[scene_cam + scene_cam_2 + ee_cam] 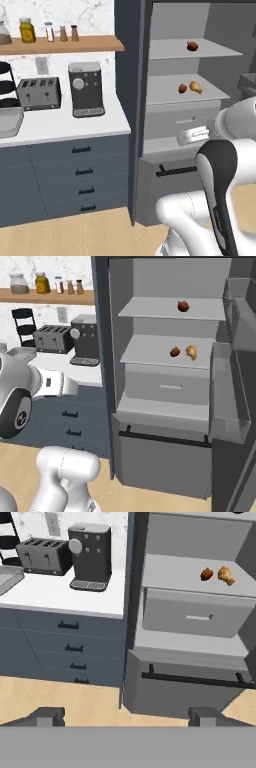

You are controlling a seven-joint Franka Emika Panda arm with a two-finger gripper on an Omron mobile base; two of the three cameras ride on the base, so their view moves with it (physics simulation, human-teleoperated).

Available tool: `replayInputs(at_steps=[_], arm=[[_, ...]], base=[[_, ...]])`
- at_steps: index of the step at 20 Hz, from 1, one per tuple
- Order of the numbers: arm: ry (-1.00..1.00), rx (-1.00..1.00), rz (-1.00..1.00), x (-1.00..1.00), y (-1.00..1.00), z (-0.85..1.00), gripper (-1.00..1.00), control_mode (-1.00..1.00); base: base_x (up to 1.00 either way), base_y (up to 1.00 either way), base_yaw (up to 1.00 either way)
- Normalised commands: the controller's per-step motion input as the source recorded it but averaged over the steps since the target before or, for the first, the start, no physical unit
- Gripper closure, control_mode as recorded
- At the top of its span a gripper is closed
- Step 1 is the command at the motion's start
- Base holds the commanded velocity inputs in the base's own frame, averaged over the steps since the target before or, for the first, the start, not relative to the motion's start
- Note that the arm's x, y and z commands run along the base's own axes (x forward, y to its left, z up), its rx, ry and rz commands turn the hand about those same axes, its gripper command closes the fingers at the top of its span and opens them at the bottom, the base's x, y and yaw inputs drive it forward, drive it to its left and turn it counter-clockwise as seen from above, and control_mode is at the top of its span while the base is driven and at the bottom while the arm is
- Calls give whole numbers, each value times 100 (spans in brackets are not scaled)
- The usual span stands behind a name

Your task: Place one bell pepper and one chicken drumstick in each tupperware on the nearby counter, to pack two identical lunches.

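Two bell peppers (192, 46) (183, 88), one chicken drumstick (196, 87), one tupperware (10, 122), one toaster (39, 93).

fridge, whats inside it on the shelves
Upper shelf: one bell pepper. Lower shelf: another pepper beside a chicken drumstick. The closed drawer hides its contents.

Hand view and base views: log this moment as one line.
gripper: open, empty | bell pepper: upper fridge shelf | second pepper beside chicken drumstick: lower shelf | tupperware: on counter, no food visible
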Motion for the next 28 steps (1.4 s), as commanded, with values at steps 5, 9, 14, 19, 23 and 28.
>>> replayInputs(at_steps=[5, 9, 14, 19, 23, 28], arm=[[0, 0, 0, 0, 0, 0, -100, 100], [0, 0, 0, 0, 0, 0, -100, 100], [0, 0, 0, 0, 0, 0, -100, 100], [0, 0, 0, 0, 0, 0, -100, 100], [0, 1, -2, 24, -10, 22, -100, -100], [-3, 1, 0, 3, -10, 98, -100, -100]], base=[[78, -63, 0], [87, -56, 0], [50, -63, -4], [100, -10, -9], [50, -1, -3], [0, 0, 0]])
